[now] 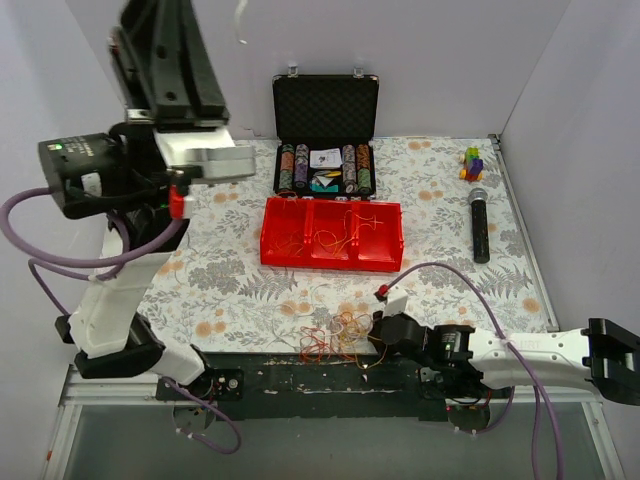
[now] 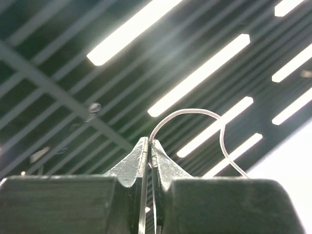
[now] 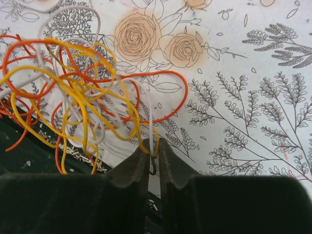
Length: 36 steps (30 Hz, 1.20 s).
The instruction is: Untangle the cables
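The cables [image 1: 335, 337] are a tangle of thin orange, yellow and white wires at the table's near edge; they fill the left of the right wrist view [image 3: 78, 92]. My right gripper [image 1: 380, 333] lies low at the tangle's right side. Its jaws [image 3: 152, 144] are shut on a yellow and a white strand of the bundle. My left gripper [image 1: 185, 35] is raised high at the upper left, pointing at the ceiling. It [image 2: 149, 141] is shut on a single white cable [image 2: 195, 113] that arcs over to the right; the same cable shows in the top view [image 1: 240, 22].
A red three-compartment tray [image 1: 332, 258] with a few loose wires stands mid-table. Behind it is an open black case [image 1: 325, 100] of poker chips. A black microphone [image 1: 480, 225] and small coloured blocks [image 1: 471, 162] lie at the right. White walls enclose the table.
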{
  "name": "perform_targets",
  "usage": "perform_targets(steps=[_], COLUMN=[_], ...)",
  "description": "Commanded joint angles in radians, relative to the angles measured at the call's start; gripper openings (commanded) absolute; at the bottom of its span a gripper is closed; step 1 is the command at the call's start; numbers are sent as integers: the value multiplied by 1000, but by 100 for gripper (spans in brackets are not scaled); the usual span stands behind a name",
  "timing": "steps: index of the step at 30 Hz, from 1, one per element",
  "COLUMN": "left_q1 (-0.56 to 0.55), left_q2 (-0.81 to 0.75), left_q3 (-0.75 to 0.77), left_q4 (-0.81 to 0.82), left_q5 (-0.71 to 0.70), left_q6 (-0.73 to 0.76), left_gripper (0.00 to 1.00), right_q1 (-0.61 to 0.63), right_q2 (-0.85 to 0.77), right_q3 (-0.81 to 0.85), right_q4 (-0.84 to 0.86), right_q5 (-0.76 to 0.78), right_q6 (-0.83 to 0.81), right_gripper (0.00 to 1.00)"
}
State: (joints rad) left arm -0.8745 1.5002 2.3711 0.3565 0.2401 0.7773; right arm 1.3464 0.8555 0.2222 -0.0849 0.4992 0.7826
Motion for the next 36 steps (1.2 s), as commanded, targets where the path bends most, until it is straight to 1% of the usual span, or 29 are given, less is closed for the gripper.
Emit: perform_targets(steps=[1,3,4,5,6,7,8,9,12,14,17,21,25,29,33,36], left_q1=[-3,-3,-3,-3,-3,-3,-3,-3,-3,-3,-3,-3,-3,-3,-3,-3], left_q2=[-165,-216,-233,-244,-254,-262,-270,-277,-293,-307,-319,-324,-327,-343,-368,-377], left_q3=[-286,-383,-426,-456,-481,-507,-532,-555,-613,-651,-685,-679,-667,-673,-694,-670], left_q4=[1,-36,-36,-30,-45,-60,-54,-53,-64,-62,-56,-53,-54,-62,-63,-76], left_q5=[19,27,25,22,27,34,34,31,34,33,31,22,16,24,34,12], left_q6=[-12,-39,-50,-74,-93,-104,-128,-148,-177,-182,-179,-171,-155,-107,-41,-73], left_gripper=[0,0,0,0,0,0,0,0,0,0,0,0,0,0,0,0], right_q1=[7,7,7,7,7,8,10,11,14,14,14,8,-21,-81,-162,-242], right_q2=[7,4,1,1,-1,-4,-12,-22,-81,-140,-161,-76,-13,-44,-65,-17], right_q3=[120,190,238,271,295,314,328,336,326,299,337,449,494,474,457,479], right_q4=[-47,-45,-46,-50,-52,-52,-52,-52,-9,40,-10,-108,-109,-17,66,74], right_q5=[68,76,79,78,75,72,70,67,33,44,105,200,226,200,128,69], right_q6=[-54,-106,-129,-143,-155,-167,-174,-180,-227,-241,-235,-238,-261,-309,-330,-318], right_gripper=[30,47,53,62,68,77,82,84,85,86,85,87,86,84,82,83])
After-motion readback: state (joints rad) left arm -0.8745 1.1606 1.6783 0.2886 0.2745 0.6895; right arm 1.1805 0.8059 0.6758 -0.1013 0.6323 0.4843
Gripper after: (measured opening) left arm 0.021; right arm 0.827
